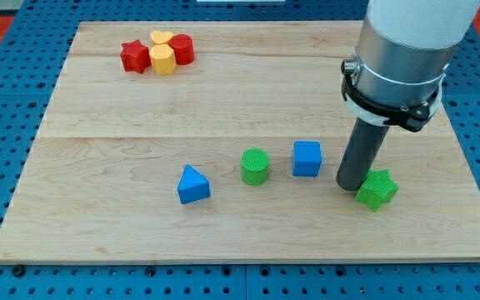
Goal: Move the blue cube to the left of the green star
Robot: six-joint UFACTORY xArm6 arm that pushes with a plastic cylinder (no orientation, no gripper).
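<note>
I carry no claw, only a rod, so nothing opens or grips; my tip rests on the worktop between the blue cube and the green star, touching or nearly touching the star. The cube sits just beside me toward the view's left, already on that side of the star, which suggests little pushing remains.

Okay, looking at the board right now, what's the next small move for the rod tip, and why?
Probably lift nothing, just slide my tip away from the green star block it sits against. The blue cube block already lies just to the star's left in the view, my tip between them, so further pushing risks shifting the star.
</note>
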